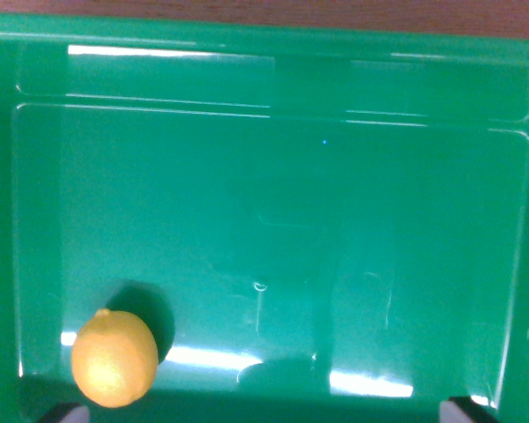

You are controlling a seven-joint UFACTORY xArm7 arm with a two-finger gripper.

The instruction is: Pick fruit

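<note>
A yellow-orange lemon [115, 358] lies in the near left corner of a green plastic bin [282, 203], seen from above in the wrist view. Only two dark fingertip ends of my gripper [264, 414] show at the bottom edge, one at the left [63, 413] right beside the lemon and one at the right [467, 411]. They stand far apart with nothing between them. The lemon sits just inside the left fingertip, resting on the bin floor.
The bin's walls rise on all sides, with a stepped ledge [273, 88] along the far wall. A strip of brown wooden surface [335, 13] shows beyond the far rim. Bright glare patches lie on the bin floor near the front.
</note>
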